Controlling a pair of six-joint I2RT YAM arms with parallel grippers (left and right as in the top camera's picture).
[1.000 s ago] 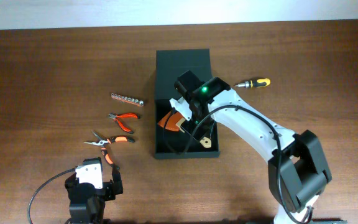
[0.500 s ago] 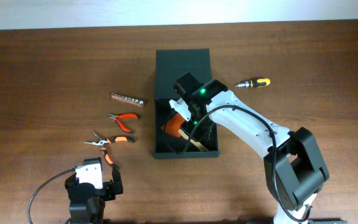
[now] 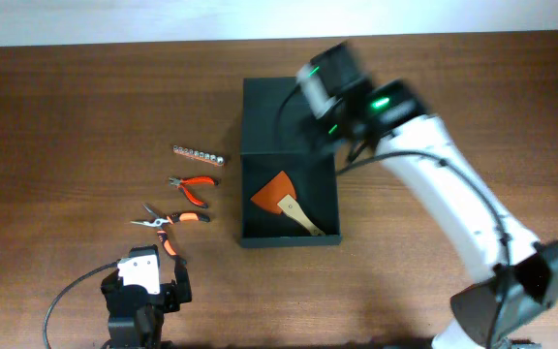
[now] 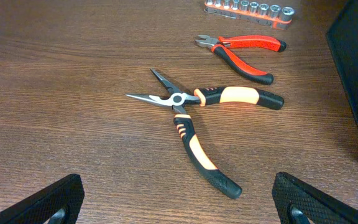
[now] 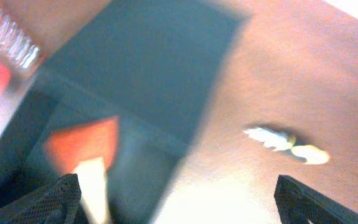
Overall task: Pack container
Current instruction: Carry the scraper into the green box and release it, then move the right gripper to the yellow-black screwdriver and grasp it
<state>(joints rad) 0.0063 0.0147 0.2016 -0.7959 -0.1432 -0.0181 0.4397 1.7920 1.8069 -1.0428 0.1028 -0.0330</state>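
Container (image 3: 320,189) first: a dark green, matte, square box at the middle of the table (image 3: 66,97), its hinged flap lid (image 3: 284,107) thrown back flat toward the far edge, and inside it a scraper (image 3: 274,196) with an orange blade and a pale wooden handle. From overhead the right gripper (image 3: 323,76) is only a blur above the lid's far right corner; its wrist camera shows the two fingertips set wide apart with nothing between them. That view also catches a pale, smeared shape (image 5: 284,144) on the wood right of the lid, which the arm covers from above — too blurred to name. The left gripper (image 4: 179,202), by the near edge, is likewise spread wide and empty, facing the long-nose pliers (image 4: 229,96); beyond lie red cutters (image 4: 241,50) and a socket rail (image 4: 250,7) — its top cut off by the frame.
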